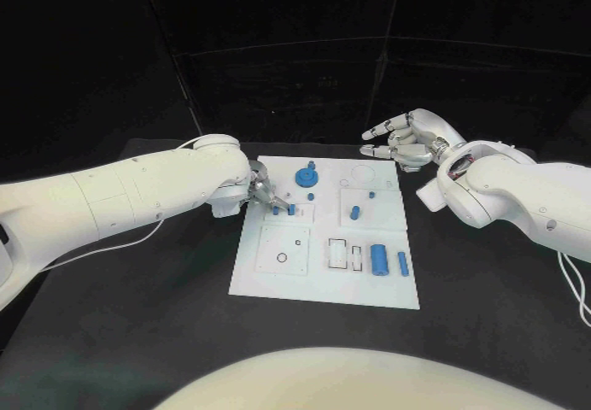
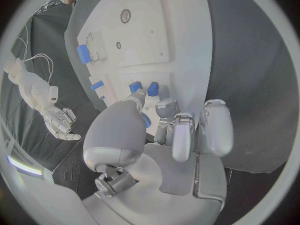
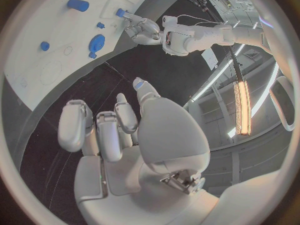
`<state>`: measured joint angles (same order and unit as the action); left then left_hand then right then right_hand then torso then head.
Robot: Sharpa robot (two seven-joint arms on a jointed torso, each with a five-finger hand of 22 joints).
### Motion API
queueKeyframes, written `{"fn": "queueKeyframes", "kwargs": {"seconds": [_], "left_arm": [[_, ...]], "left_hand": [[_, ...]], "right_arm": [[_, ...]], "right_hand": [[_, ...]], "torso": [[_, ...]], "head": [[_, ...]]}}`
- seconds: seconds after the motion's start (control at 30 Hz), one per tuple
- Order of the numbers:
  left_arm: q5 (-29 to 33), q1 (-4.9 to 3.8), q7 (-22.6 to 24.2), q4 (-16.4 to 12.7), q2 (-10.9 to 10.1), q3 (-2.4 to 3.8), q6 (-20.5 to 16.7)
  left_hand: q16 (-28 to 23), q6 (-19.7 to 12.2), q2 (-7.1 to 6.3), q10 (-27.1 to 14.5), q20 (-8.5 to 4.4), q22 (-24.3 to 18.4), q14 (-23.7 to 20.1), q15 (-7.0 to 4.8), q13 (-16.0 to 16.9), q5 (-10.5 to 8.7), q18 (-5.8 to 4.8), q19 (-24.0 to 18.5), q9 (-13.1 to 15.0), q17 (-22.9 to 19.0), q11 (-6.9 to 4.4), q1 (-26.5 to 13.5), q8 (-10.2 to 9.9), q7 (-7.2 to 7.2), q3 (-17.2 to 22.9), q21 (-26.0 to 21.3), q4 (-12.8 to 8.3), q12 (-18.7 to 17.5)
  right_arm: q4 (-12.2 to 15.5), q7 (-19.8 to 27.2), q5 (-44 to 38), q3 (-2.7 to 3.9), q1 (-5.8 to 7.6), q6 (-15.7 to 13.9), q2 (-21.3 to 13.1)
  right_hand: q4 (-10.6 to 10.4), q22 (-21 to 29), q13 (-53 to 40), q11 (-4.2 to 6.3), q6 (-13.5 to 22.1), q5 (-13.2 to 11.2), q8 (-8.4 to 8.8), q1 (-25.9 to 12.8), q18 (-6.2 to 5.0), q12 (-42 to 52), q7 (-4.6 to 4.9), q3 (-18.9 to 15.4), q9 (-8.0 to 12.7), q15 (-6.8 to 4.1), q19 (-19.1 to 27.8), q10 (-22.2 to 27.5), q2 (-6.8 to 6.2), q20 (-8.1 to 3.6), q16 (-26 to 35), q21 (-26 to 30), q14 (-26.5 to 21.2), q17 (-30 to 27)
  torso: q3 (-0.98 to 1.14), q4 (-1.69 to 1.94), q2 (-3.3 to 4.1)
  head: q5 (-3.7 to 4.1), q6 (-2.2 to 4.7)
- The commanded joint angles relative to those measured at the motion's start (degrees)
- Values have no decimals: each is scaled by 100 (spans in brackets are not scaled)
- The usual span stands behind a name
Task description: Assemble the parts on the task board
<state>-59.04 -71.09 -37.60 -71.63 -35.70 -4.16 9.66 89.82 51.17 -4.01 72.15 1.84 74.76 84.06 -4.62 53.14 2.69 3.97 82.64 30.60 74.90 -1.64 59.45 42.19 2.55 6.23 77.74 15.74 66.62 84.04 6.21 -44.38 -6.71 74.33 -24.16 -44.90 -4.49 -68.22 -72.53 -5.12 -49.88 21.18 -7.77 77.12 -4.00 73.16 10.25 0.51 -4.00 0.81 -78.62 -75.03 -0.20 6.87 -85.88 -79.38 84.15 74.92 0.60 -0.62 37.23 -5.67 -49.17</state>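
Left hand (image 1: pixel 262 190): reaching over the task board's (image 1: pixel 277 286) left edge near its far left corner, fingers curling down around a small blue peg (image 1: pixel 292 207) that is standing upright in the board; whether they are actually gripping it cannot be told (the left wrist view is showing fingertips (image 2: pixel 165 110) right beside two blue pieces (image 2: pixel 150 89)).

Task board: lying flat in the middle of the black table (image 1: pixel 148 325), long axis running from the near edge to the far edge, bare tabletop showing on every side of it.

Blue gear-like part (image 1: pixel 307 178): sitting on the board's far end, just right of the left hand, a knob pointing upward.

Small oblong part (image 1: pixel 354 212): lying near the board's centre, long axis running near to far.

Two blue cylinders (image 1: pixel 381 257) and (image 1: pixel 403 264): lying side by side near the right edge, toward the near right corner, long axes near to far.

Right hand (image 1: pixel 406 139): hovering beyond the board's far right corner, apart from it, fingers spread and holding nothing (open tabletop beneath).
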Motion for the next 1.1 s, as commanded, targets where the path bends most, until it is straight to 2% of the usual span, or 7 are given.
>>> {"fn": "queueKeyframes", "kwargs": {"seconds": [0.03, 0.53, 0.6, 0.67, 0.8, 0.97, 1.1], "left_arm": [[6, -7, 192, -68, -43, 19, -368], [7, -25, 609, -286, -199, 199, -870], [13, -35, 904, -306, -216, 215, -1017], [86, -43, 1368, -290, -210, 221, -1119], [207, -52, 2373, -240, -145, 222, -1434], [202, -50, 3578, -117, -10, 196, -1722], [-140, -44, 4006, 10, 104, 140, -1834]], "left_hand": [[18, -42, 90, -79, -28, -33, 594, -17, -60, 34, -11, -21, -1, 1510, 17, 78, 15, -13, -54, -60, -2, -53], [18, -214, 261, -332, 11, -203, 594, 29, -434, 39, 29, -114, -62, 1510, 77, 461, -57, 59, -98, -228, -97, -318], [-17, -387, 272, -665, 59, -540, 578, 90, -890, 41, 106, -296, -168, 1461, 157, 600, -191, 149, -141, -541, -119, -657], [-375, -547, 282, -1119, 124, -1234, 399, 167, -1386, 52, 257, -719, -260, 999, 244, 871, -287, 254, -112, -1216, -233, -1032], [-2200, -781, 233, -1940, 303, -3168, -783, 375, -1837, 68, 621, -2127, -695, -961, 452, 1748, -812, 477, 196, -3322, -590, -1643], [-3712, -566, 28, -2243, 501, -3534, -1811, 529, -2876, 43, 641, -2334, -1325, -2525, 672, 2424, -1522, 613, 745, -3910, -810, -2876], [-4056, -439, -172, -2212, 550, -3667, -1899, 569, -3453, 27, 634, -2249, -1660, -2980, 729, 2502, -1941, 645, 943, -4074, -873, -3488]], "right_arm": [[-10, 36, -43, 3, 7, 32, 5], [-41, 31, -54, 2, -2, 37, 7], [-46, 32, -55, 2, -4, 36, 8], [-50, 33, -55, 2, -5, 34, 9], [-59, 34, -55, 2, -7, 30, 12], [-67, 35, -55, 2, -8, 31, 22], [-66, 35, -55, 2, -8, 33, 27]], "right_hand": [[-30, 6, 6, 24, 15, 33, -29, -2, -48, 12, -26, 12, 8, -42, -12, -18, 2, -40, 23, 35, 401, 744], [-33, 12, 10, 23, 22, 31, -28, -5, -49, 10, -25, 10, 9, -42, -9, -15, 0, -40, 25, 39, 401, 741], [-33, 12, 10, 23, 22, 31, -28, -5, -49, 10, -25, 10, 9, -42, -9, -15, 0, -40, 25, 39, 401, 741], [-33, 12, 10, 23, 22, 31, -28, -5, -49, 10, -25, 10, 9, -42, -9, -15, 0, -40, 25, 39, 401, 741], [-33, 12, 10, 23, 22, 31, -28, -5, -49, 10, -25, 10, 9, -42, -9, -15, 0, -40, 25, 39, 401, 741], [-33, 12, 10, 23, 22, 31, -28, -5, -49, 10, -25, 10, 9, -42, -9, -15, 0, -40, 25, 39, 401, 741], [-33, 12, 10, 23, 22, 31, -28, -5, -49, 10, -25, 10, 9, -42, -9, -15, 0, -40, 25, 39, 401, 741]], "torso": [[2, 0, -2], [0, -1, -2], [1, 2, -1], [4, 4, -3], [4, -2, 1], [-2, -16, 7], [3, -6, 1]], "head": [[-3, 3], [24, 5], [29, 5], [34, 6], [55, 28], [77, 50], [93, 66]]}}
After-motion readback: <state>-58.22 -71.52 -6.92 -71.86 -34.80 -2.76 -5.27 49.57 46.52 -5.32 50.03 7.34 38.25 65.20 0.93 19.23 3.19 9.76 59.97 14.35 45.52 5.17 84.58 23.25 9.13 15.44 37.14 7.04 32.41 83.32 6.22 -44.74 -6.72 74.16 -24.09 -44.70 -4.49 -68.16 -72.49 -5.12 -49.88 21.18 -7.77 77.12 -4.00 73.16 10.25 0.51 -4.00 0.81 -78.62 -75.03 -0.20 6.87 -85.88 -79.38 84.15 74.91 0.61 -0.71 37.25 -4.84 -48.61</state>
